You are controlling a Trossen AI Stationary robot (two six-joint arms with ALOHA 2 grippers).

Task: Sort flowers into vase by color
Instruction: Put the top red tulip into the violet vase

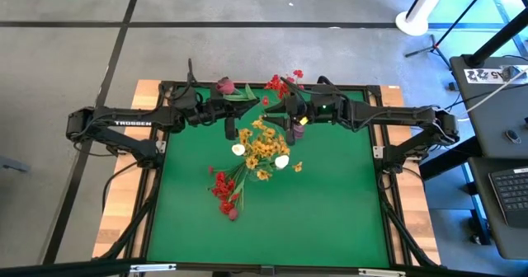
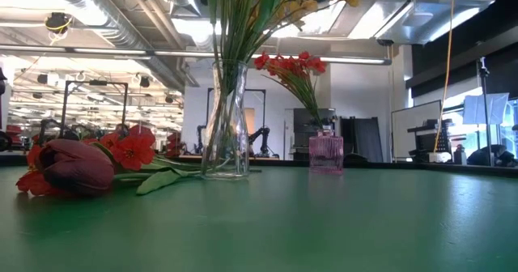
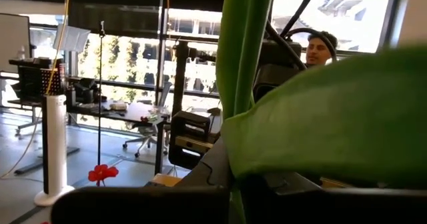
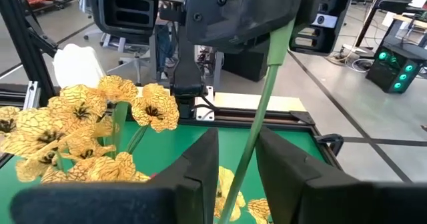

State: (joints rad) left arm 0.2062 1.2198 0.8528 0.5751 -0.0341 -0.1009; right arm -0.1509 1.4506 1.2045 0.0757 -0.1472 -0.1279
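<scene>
The yellow blossoms (image 1: 260, 145) (image 4: 87, 127) stand with white buds (image 1: 282, 161) in a clear glass vase (image 2: 225, 118) mid-table. Red blossoms (image 1: 285, 83) stand in a small pink vase (image 2: 326, 152) at the far edge. More red blossoms (image 1: 223, 188) and a maroon bud (image 2: 77, 165) lie on the mat. My left gripper (image 1: 221, 110), at the far middle, is shut on a maroon-bud flower (image 1: 224, 86). My right gripper (image 4: 237, 164) faces it, open, one finger on either side of that flower's stem (image 4: 257, 111). My left gripper pinches the green stem (image 3: 241, 57) of the maroon-bud flower between its two fingers, next to a broad leaf (image 3: 333, 117). The flower is lifted clear of the table, its bud toward the far edge. The gripper's own body hides the exact place of contact.
The two arms meet above the far half of the green mat (image 1: 330, 203). The glass vase bunch stands just below and in front of both grippers. The loose red pile lies toward the near left. A person shows in the room beyond in the left wrist view.
</scene>
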